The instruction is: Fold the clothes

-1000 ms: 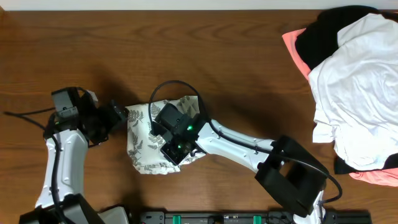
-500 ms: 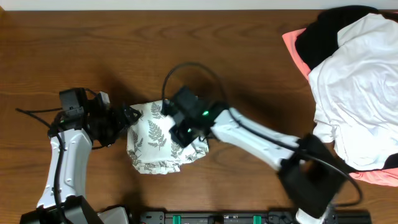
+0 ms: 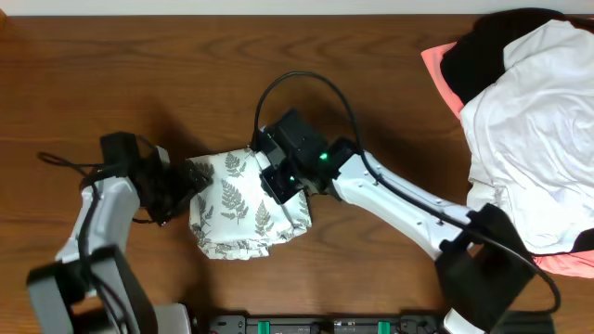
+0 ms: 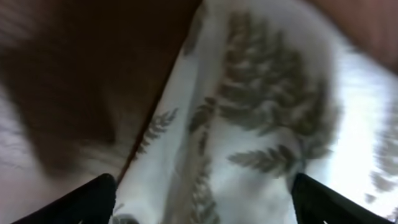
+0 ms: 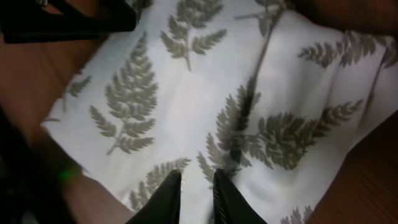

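Note:
The fern-leaf garment (image 3: pixel 237 211) lies folded into a small bundle on the wooden table, left of centre. My left gripper (image 3: pixel 193 176) is at its left edge; in the left wrist view (image 4: pixel 205 190) its fingers are spread wide with the fern-leaf garment (image 4: pixel 261 118) between them. My right gripper (image 3: pixel 281 181) is over the bundle's upper right part. In the right wrist view (image 5: pixel 194 182) its fingers are almost together just above the flat fern-leaf garment (image 5: pixel 186 81), with no fold lifted.
A pile of other clothes lies at the far right: a plain white garment (image 3: pixel 529 130) on top of black (image 3: pixel 492 46) and coral-pink (image 3: pixel 438 70) ones. Bare brown table (image 3: pixel 139 74) surrounds the bundle. The left arm's finger (image 5: pixel 68 22) shows in the right wrist view.
My right gripper has moved up and to the right, off the bundle's lower middle to its upper right, uncovering the fern print. My left gripper has slid right against the bundle's left edge.

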Robot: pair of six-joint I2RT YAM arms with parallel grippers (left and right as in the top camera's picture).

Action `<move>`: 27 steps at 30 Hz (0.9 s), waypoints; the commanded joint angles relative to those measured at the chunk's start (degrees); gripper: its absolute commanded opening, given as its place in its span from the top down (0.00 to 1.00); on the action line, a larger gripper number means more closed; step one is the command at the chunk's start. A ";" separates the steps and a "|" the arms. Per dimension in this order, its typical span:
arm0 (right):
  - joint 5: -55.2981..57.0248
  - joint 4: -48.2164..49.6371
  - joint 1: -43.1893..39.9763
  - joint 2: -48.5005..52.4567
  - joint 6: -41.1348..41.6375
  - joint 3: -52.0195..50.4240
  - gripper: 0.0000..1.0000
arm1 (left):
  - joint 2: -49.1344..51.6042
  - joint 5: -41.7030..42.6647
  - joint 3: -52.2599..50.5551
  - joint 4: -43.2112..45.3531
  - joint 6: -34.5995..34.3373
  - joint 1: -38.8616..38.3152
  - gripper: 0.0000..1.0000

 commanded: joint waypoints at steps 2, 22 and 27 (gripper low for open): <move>1.14 -0.26 0.20 1.51 0.42 0.11 0.83 | 4.90 0.66 0.04 1.38 2.49 -0.09 0.08; 0.61 -0.02 0.74 6.14 0.44 0.11 0.85 | 14.97 14.64 0.04 1.51 6.95 -9.33 0.09; 0.66 0.00 0.83 9.92 0.44 0.11 0.85 | 14.97 14.62 0.04 1.53 6.95 -11.26 0.09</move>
